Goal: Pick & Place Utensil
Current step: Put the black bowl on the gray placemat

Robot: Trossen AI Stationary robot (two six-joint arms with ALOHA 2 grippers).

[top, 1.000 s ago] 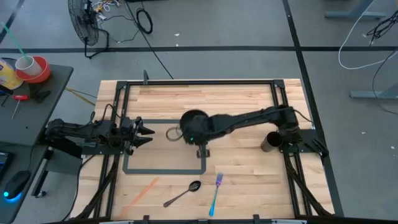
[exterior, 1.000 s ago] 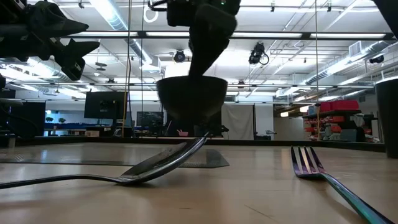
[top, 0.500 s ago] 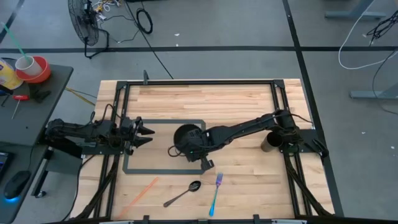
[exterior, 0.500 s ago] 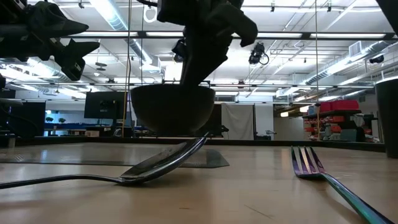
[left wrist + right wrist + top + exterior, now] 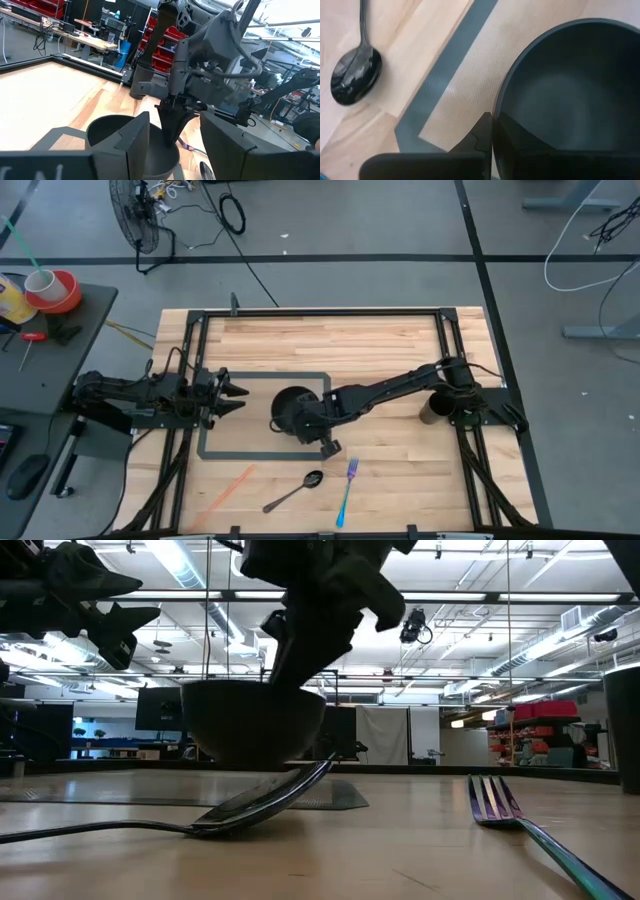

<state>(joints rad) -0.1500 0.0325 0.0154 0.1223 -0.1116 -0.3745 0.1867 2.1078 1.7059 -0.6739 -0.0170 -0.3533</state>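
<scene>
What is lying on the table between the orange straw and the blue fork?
A metal spoon lies between the orange straw and the blue fork, as the high view shows.

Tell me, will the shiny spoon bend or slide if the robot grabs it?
The spoon looks like polished metal, so it is probably stiff, not floppy. Its glossy surface suggests it may slip between fingers. In the low view its handle lies almost flat on the wooden table, so getting fingers under it could be hard.

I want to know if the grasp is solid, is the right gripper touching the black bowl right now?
Touching. In the right wrist view the right gripper pinches the black bowl at its rim, one finger outside the wall, with no gap visible.
</scene>
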